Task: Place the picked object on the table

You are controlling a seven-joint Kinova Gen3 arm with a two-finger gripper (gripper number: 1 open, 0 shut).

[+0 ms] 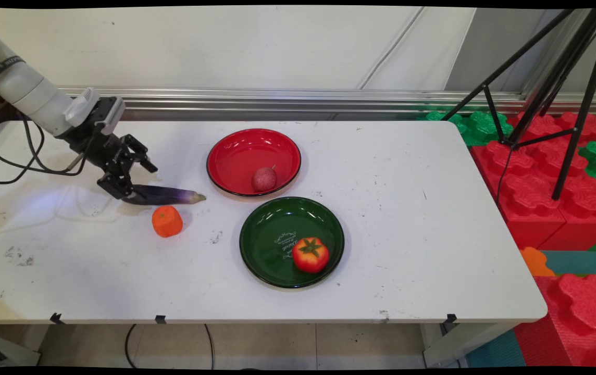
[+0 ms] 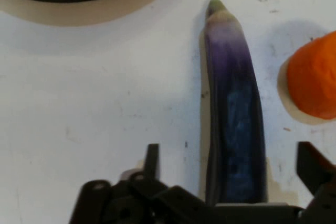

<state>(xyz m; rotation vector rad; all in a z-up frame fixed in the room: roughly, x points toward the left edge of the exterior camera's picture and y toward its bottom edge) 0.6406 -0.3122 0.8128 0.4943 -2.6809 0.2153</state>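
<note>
The eggplant point(image 1: 165, 195) lies flat on the table point(image 1: 407, 219), on its left part, at about 9 o'clock from the red plate point(image 1: 230, 151). Its long axis runs almost from 9 to 3 o'clock in the main view, and the greenish tip points toward the red plate. The pincer point(image 1: 131, 183) is at the thick end, at the 9 o'clock side. It stands wide, with one finger on each side of the eggplant; in the hand view point(image 2: 231, 166) the fingers point(image 2: 151, 159) are apart from the purple skin and do not press it. There the eggplant point(image 2: 233, 114) runs straight away from the pincer toward 12 o'clock.

A small orange fruit point(image 1: 167, 221) lies just beside the eggplant, at 6 o'clock of it. The red plate holds a reddish round fruit point(image 1: 264, 178). The green plate point(image 1: 272, 229), at 4 o'clock of the eggplant, holds a tomato point(image 1: 310, 254).
</note>
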